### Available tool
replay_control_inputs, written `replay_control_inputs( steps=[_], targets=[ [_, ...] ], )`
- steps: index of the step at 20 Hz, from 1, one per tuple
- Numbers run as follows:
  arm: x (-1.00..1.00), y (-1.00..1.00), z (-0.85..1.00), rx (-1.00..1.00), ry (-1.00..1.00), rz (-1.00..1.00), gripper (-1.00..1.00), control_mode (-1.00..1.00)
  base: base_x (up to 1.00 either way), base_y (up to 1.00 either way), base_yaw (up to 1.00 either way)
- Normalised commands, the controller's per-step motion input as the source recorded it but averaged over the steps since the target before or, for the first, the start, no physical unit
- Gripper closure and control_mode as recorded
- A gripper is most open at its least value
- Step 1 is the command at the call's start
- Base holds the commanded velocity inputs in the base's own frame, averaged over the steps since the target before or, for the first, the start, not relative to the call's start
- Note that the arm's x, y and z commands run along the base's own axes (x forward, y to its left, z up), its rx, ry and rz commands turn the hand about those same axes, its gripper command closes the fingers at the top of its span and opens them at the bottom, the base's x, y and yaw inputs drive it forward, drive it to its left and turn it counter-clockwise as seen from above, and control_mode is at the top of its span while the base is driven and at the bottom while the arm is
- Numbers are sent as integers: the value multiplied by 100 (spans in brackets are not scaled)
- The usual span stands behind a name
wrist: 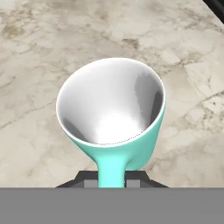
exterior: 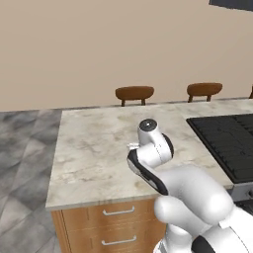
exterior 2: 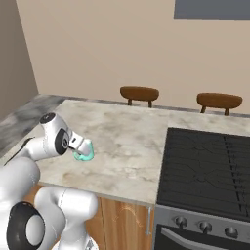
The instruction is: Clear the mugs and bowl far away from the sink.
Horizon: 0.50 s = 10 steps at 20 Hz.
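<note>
A light teal mug (wrist: 111, 105) with a white inside hangs just above the marble counter (exterior 2: 127, 136). My gripper (wrist: 111, 180) is shut on its handle, and the mug's mouth faces the hand camera. In the right base view the mug (exterior 2: 84, 152) sits at the end of the gripper (exterior 2: 78, 145), over the counter's near left part. The arm bends low over the counter's front edge. The bowl and the sink are out of view.
A flat black ridged cooktop (exterior 2: 210, 166) takes up the counter's right side, above an oven front with knobs (exterior 2: 193, 222). Two brown wooden chair backs (exterior 2: 139, 93) (exterior 2: 219, 101) stand behind the far edge. Drawers (exterior: 118, 212) lie below the front edge. Grey floor (exterior: 24, 148) spreads to the left.
</note>
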Motion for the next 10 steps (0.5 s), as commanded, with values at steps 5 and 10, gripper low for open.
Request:
replay_control_inputs(
  steps=[5,10],
  targets=[
    [17,-34,-29,0,0,5,100,-100,0,0,0],
    [17,-31,-29,0,1,5,100,-100,0,0,0]
  ],
)
